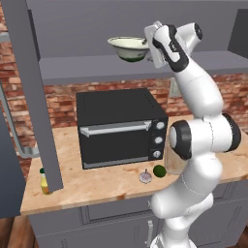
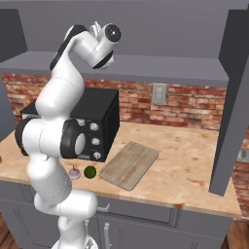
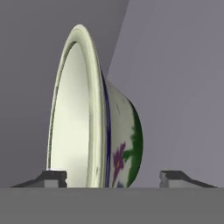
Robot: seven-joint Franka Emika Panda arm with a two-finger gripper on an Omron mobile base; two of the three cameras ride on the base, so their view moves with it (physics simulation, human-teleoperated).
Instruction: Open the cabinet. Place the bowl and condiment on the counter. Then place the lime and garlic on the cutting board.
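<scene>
Large grey wall cabinet w/ doors swung wide, so the shelf is reachable; one open door panel hangs down in front of the bench at left in the left base view, the other at right in the right base view. Wide cream-white bowl with flared rim and dark green base sits upright on the cabinet shelf, above the black countertop oven. Arm is raised to shelf height, hand turned sideways toward the bowl's right edge. That fits a rim grab, prob. to lift it down to the bench.

Jaws: in the hand view the two dark tips stand well apart, one on each side of the bowl's rim and wall. Gap shows only on the right, so no contact I can confirm; wide open around the rim, not gripping yet. Hand view is rolled, so the bowl looks on edge there.

Light tan wooden bench carries the rest:
- small slim yellow bottle with dark green cap at far left front, already down.
- small round dark green lime and small pale garlic bulb just beside each other, in front of the oven, not yet on the board.
- rectangular light brown wooden cutting board bare, right of the lime.
</scene>
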